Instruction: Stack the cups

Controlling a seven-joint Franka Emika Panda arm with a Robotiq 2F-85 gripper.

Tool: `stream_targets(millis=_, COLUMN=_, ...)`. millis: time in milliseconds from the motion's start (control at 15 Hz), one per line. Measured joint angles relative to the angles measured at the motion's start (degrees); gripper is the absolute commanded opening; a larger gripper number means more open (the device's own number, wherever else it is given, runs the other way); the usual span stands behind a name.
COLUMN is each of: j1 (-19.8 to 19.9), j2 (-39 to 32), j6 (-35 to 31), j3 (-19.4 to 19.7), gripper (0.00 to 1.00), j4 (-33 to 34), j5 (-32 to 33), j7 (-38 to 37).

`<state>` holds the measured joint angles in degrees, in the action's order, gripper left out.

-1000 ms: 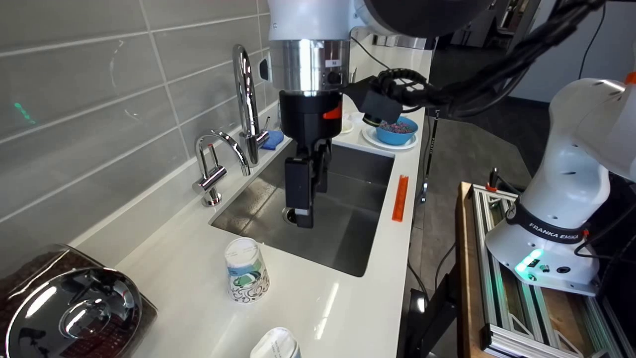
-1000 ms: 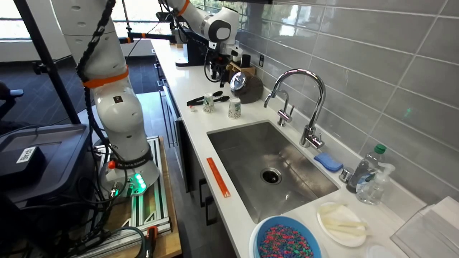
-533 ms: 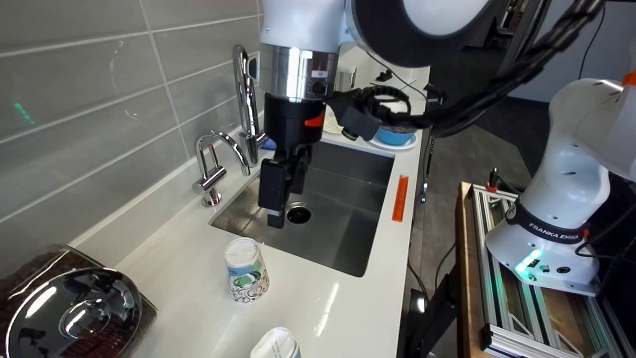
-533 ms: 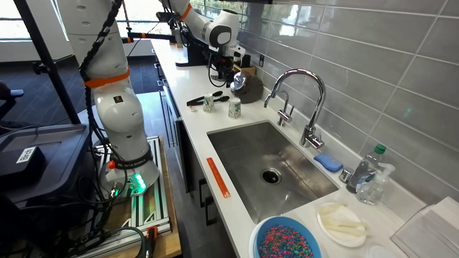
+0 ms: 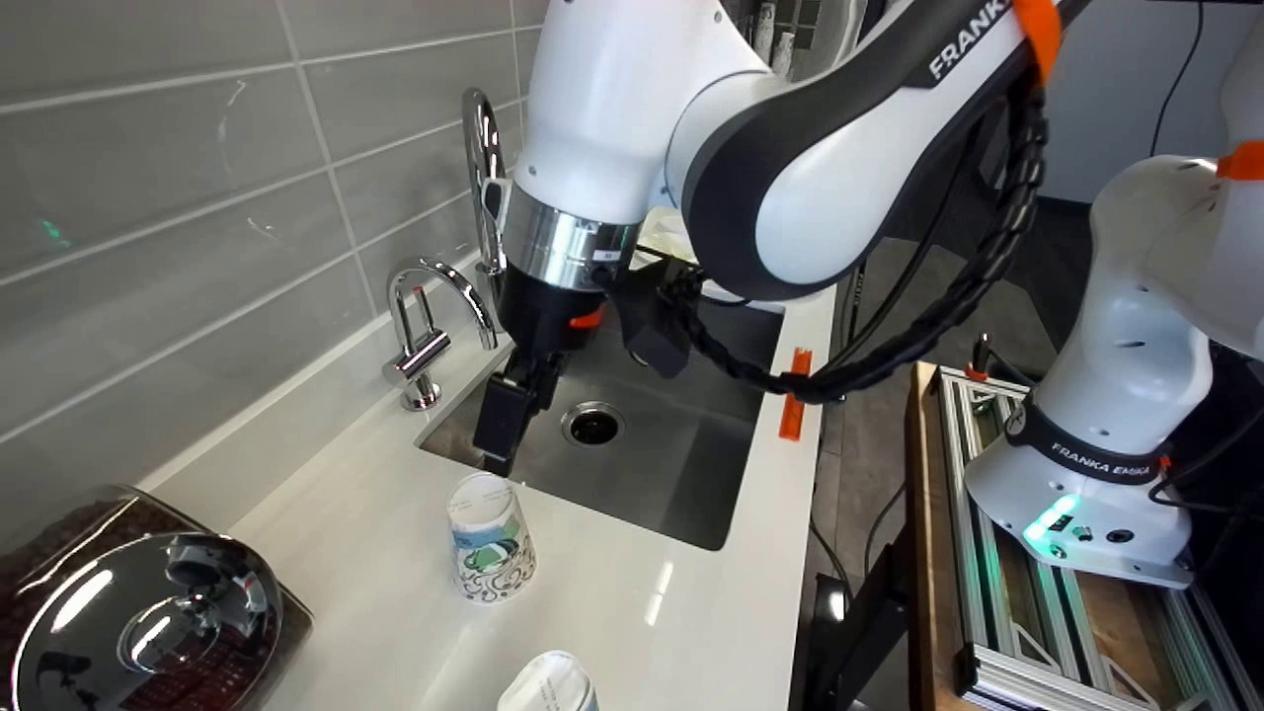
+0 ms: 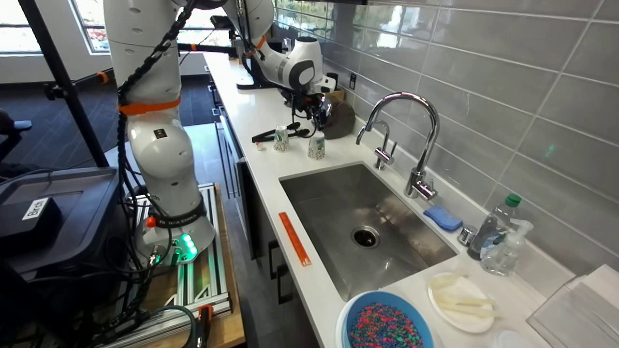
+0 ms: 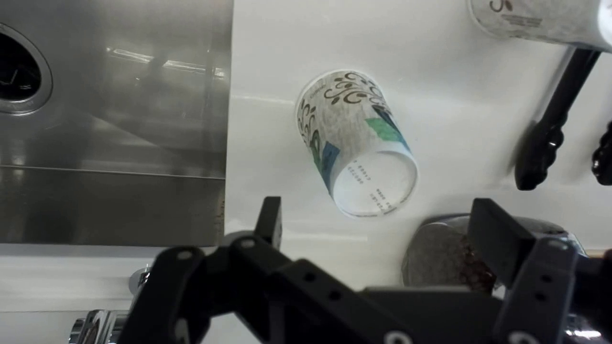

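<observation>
Two small tapered cups stand upside down on the counter. The nearer cup [image 7: 351, 119], white with a green-blue print, stands close to the sink edge; it shows in both exterior views [image 5: 491, 558] [image 6: 316, 146]. The second cup [image 6: 281, 138] also shows print there; it is cut off in the wrist view [image 7: 545, 19] and in an exterior view [image 5: 550, 686]. My gripper [image 7: 377, 208] is open and empty, its fingers spread wider than the cup's base. It hangs tilted just above and on the wall side of the nearer cup, in both exterior views [image 5: 501, 454] [image 6: 319, 124], with no clear contact.
The sink [image 5: 681, 464] lies beside the nearer cup, with a small tap [image 5: 420, 346] at the wall. A shiny-lidded container [image 5: 148, 622] stands near the wall. Black tongs [image 6: 278, 134] lie behind the cups. An orange strip [image 6: 294, 239] lies on the front counter edge.
My gripper has moved down and over the counter toward the wall, and the wrist has tilted. Both cups stay where they were.
</observation>
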<state>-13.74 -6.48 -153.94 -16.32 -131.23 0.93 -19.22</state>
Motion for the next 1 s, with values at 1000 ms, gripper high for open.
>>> stream_targets(millis=1000, j1=-2.2, j2=-3.9, j6=-0.7, j3=3.2, gripper=1.00, j4=0.8, j5=2.6, j7=-0.4)
